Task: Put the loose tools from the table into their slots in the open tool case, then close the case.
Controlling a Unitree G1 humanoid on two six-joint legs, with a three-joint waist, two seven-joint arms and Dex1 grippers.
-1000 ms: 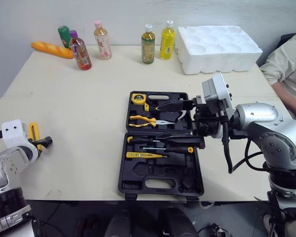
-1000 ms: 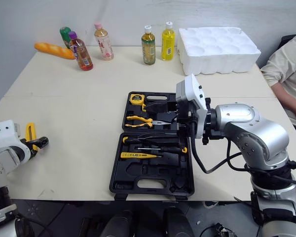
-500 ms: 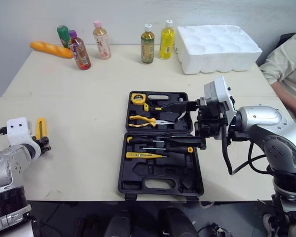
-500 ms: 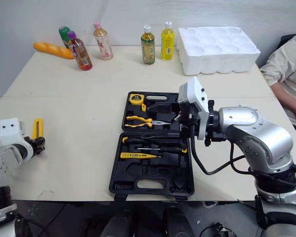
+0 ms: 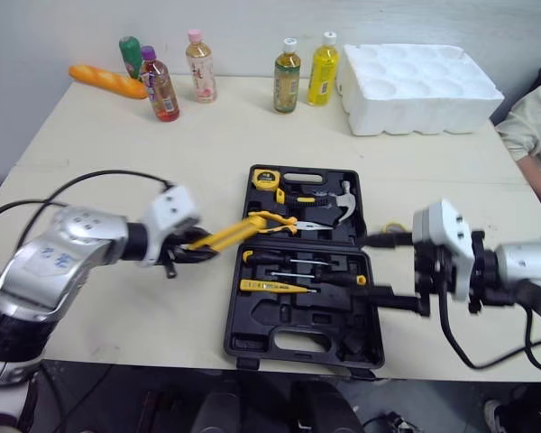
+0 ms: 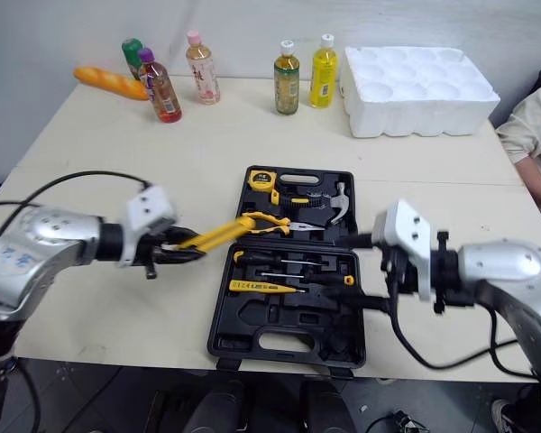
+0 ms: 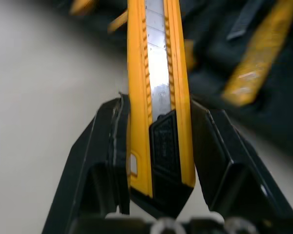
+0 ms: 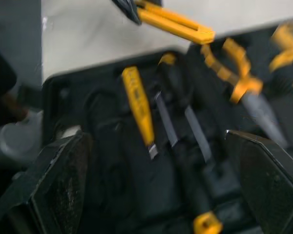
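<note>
Reaching in from the left, the left arm extends low over the table (image 5: pixel 162 162) toward the open tool case (image 5: pixel 298 347) at its middle. The left pincer (image 5: pixel 197 253) is clamped on the butt end of a yellow utility knife (image 5: pixel 230 234), whose tip sits at the case's left edge beside the pliers (image 5: pixel 279 219). The right arm is bent at the case's right side, with the right pincer (image 5: pixel 388 271) spread wide and empty, fingers pointing left at the case's right edge. Whether they touch it cannot be told.

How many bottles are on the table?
5, at the table's far edge: green, purple-capped, pink-capped near the bread; amber, yellow beside the foam tray.
</note>
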